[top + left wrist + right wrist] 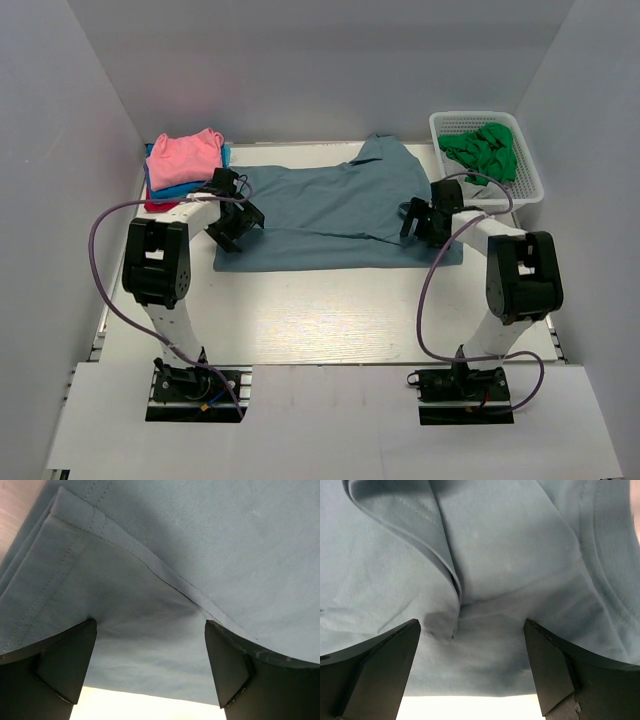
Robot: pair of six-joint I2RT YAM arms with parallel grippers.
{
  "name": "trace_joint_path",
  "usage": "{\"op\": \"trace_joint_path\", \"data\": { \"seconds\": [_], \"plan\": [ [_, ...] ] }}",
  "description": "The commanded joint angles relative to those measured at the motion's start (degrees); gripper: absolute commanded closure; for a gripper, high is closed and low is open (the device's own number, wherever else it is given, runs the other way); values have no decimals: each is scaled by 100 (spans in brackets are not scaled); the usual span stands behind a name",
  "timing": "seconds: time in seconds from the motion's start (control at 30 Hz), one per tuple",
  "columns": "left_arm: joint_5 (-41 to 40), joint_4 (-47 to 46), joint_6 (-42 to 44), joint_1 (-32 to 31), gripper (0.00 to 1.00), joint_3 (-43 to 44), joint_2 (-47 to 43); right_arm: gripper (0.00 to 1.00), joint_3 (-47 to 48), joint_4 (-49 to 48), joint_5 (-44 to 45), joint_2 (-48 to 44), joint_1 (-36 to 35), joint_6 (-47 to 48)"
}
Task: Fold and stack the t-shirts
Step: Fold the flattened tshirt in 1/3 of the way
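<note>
Only the top view takes in the whole slate-blue t-shirt (pixel 335 215), lying mid-frame on the tabletop (pixel 330 320) with its near side folded over. At upper left a folded pink shirt (pixel 187 152) lies stacked on a bright blue shirt (pixel 180 189) and a red shirt (pixel 158 205).

The wrist views add detail. A stitched hem fold lies ahead of the left tool (pixel 150 630), and a sleeve fold and collar band ahead of the right tool (pixel 471 627).

At upper right, a white mesh basket (pixel 470 116) holds crumpled green cloth (pixel 482 150).

Both arms reach forward with their tools low at the shirt's side edges, fingers spread and gripping nothing.
</note>
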State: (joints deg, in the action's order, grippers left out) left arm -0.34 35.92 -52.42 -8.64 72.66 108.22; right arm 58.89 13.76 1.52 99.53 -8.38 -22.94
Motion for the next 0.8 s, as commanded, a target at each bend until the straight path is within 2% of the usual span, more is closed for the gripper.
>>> {"op": "trace_joint_path", "data": {
  "seconds": [0.0, 0.23, 0.4, 0.43, 0.6, 0.77],
  "plan": [
    [-326, 205, 188, -23, 0, -261, -231, 10, -683, -101, 111, -310, -6, -254],
    [-266, 468, 189, -23, 0, -1138, -723, 10, -2019, 328, 165, -1444, -23, -710],
    [-335, 662, 189, -23, 0, -1492, -1381, 10, -2426, 1005, 68, -2375, -146, -747],
    [-414, 749, 189, -23, 0, -1492, -1496, 10, -2496, 1058, -2, -2785, -198, -634],
    [-467, 688, 241, -23, 0, -1151, -1963, 10, -1901, 1463, -90, -3246, -488, -159],
    [-520, 829, 451, 117, 0, -605, -2042, 10, -1609, 901, 76, -2966, -884, 272]
  ]
}}
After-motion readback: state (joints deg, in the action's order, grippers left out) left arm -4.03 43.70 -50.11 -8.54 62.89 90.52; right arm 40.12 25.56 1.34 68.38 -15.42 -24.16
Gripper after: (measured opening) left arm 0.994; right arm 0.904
